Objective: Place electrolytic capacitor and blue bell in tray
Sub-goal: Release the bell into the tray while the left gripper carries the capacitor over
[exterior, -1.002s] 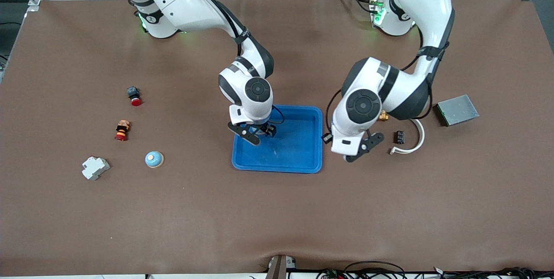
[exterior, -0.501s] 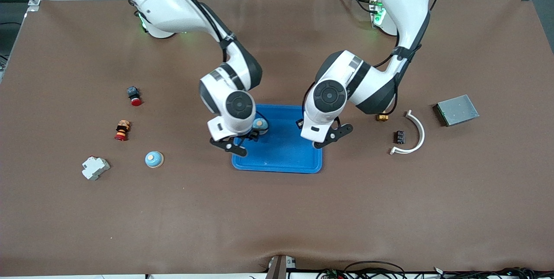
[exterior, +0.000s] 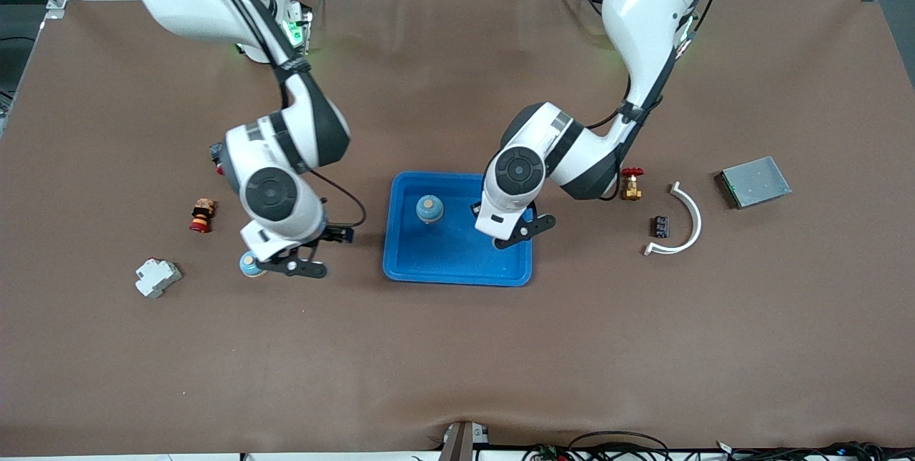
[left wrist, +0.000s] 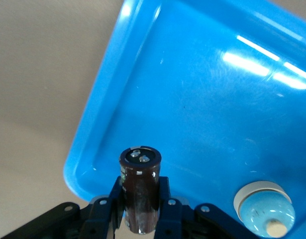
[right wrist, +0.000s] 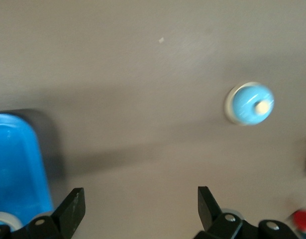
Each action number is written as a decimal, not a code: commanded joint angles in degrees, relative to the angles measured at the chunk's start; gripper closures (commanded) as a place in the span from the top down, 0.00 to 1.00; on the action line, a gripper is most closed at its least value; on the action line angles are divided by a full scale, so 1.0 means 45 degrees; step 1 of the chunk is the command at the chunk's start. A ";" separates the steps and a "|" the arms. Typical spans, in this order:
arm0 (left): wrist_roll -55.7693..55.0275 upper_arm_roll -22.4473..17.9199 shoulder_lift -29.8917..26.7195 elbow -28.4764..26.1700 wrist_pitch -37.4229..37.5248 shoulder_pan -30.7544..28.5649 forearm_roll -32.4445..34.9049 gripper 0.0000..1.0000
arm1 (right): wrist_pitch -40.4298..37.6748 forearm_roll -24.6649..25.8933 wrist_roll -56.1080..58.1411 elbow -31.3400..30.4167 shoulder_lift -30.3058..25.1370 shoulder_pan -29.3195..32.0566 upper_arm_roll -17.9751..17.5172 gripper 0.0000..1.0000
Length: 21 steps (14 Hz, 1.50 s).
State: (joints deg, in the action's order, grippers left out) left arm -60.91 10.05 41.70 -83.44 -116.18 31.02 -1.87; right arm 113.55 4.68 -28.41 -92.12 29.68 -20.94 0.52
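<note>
Pose, right arm: it reaches down from its base toward its own end of the counter, wrist bent low. My right tool hangs released, fingers spread wide with nothing between them, just beside a blue bell that sits on the counter and is partly covered by the tool body.

Pose, left arm: it arcs from its base and folds down over the tray. My left tool is clenched on the electrolytic capacitor, carried upright above the tray's corner nearest the left arm's end.

Surroundings, near to far:
- White block, stepped plastic, on the counter toward the right arm's end.
- Tray, shallow bright-blue glossy plastic, rounded corners, raised rim, mid-counter.
- Second blue bell, a dome with a pale button on top, stands inside the tray, well apart from the capacitor.
- Black component, just beside a white curved strip.
- Red-and-orange button.
- Brass valve with a red handle, close beside my left forearm.
- Grey metal box, flat and rectangular.
- Black-and-red button, partly hidden by my right arm.

Capacitor: dark brown cylinder, two metal terminals on its top face. Counter: matte brown.
</note>
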 commanded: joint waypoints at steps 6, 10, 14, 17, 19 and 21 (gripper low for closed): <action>-0.0234 -0.0144 0.0653 -0.0403 -0.0373 0.0295 0.0532 0.00 | 0.4353 0.0171 0.5820 -0.4097 -0.1538 0.3479 -0.0291 1.00; -0.0390 -0.0144 0.0713 -0.0560 -0.0334 0.0315 0.0591 0.00 | 0.5547 0.0170 0.6216 -0.4490 -0.1401 0.3794 -0.0291 1.00; -0.0409 -0.0144 0.0713 -0.0560 -0.0275 0.0373 0.0591 0.00 | 0.6679 0.0112 0.6391 -0.4490 -0.0856 0.4048 -0.0310 1.00; -0.0410 -0.0163 0.0771 -0.0560 -0.0256 0.0412 0.0591 0.00 | 0.7539 0.0073 0.6411 -0.4529 -0.0289 0.4107 -0.0310 1.00; -0.0410 -0.0183 0.0829 -0.0579 -0.0256 0.0588 0.0591 0.00 | 0.7638 0.0053 0.6411 -0.4627 -0.0151 0.4146 -0.0330 1.00; -0.0410 -0.0183 0.0946 -0.0560 -0.0256 0.0646 0.0610 0.00 | 0.7814 0.0034 0.6431 -0.4627 0.0044 0.4165 -0.0330 1.00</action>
State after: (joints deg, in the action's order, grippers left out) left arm -61.67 9.97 45.69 -85.89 -117.20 32.76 -0.45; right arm 147.65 4.68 -0.33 -112.44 29.72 -3.72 0.35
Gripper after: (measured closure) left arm 0.696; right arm 0.000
